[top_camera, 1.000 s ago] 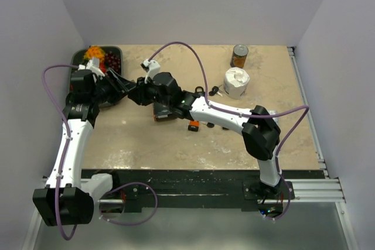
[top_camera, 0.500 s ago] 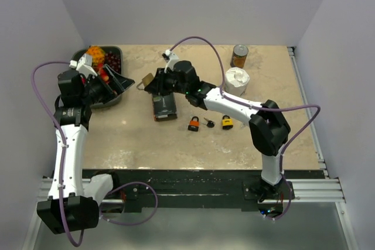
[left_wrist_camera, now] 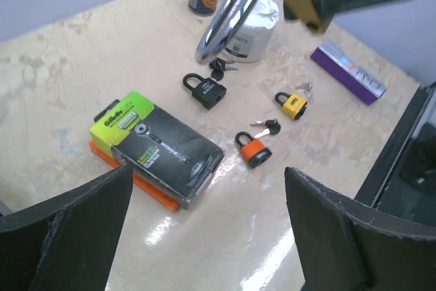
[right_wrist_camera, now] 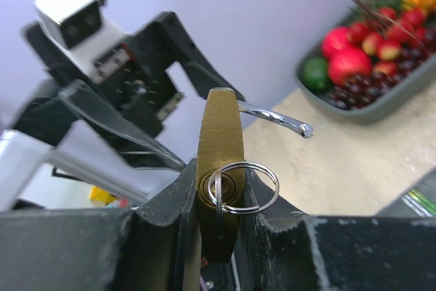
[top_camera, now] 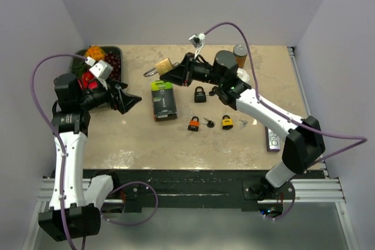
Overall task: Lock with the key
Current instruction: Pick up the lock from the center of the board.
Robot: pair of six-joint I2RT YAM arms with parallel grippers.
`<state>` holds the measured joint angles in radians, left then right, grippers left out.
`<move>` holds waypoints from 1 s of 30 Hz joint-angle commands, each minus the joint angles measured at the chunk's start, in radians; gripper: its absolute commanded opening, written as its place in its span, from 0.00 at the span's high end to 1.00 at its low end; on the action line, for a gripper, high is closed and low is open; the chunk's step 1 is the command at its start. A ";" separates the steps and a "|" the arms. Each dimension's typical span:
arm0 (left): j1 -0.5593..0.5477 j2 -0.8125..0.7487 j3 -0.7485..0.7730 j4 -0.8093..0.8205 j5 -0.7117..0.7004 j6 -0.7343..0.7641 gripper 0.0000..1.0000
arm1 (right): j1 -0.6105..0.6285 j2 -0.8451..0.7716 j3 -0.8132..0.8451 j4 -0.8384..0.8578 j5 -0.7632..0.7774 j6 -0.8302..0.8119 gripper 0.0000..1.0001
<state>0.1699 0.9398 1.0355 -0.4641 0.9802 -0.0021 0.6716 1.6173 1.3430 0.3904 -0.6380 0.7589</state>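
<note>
- The right gripper (top_camera: 177, 74) is closed most of the way, pinching the body of a brass padlock (right_wrist_camera: 219, 161) between its fingers
- The brass padlock is held in the air over the far middle of the table (top_camera: 146, 144), with its shackle (right_wrist_camera: 272, 117) swung open and a key ring (right_wrist_camera: 253, 183) at the keyhole
- The left gripper (left_wrist_camera: 208, 236) is spread wide and holds nothing, above the table's left side near the fruit tray (top_camera: 111, 47)
- A black padlock (top_camera: 200, 93), an orange padlock (top_camera: 193, 123), a yellow padlock (top_camera: 227, 122) and a green-and-black box (top_camera: 163, 100) lie on the table

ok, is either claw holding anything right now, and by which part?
The right claw grips the brass padlock by its body, with the shackle swung open and the key in the keyhole. The left claw is open and holds nothing.
</note>
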 commanded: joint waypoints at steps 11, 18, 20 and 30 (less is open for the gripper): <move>-0.220 -0.173 -0.210 0.616 -0.126 0.071 0.18 | 0.002 -0.189 -0.140 0.261 -0.100 0.200 1.00; -0.270 -0.142 -0.222 0.656 -0.175 0.067 0.26 | 0.011 -0.203 -0.156 0.257 -0.088 0.212 1.00; -0.280 -0.141 -0.232 0.665 -0.173 0.068 0.30 | 0.013 -0.198 -0.153 0.251 -0.085 0.209 1.00; -0.395 -0.101 -0.213 0.598 -0.317 0.174 0.47 | 0.017 -0.186 -0.146 0.212 -0.058 0.214 1.00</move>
<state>-0.2050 0.8246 0.8070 0.1200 0.7326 0.0956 0.6849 1.4910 1.1553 0.5087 -0.7235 0.9535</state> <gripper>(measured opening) 0.566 0.231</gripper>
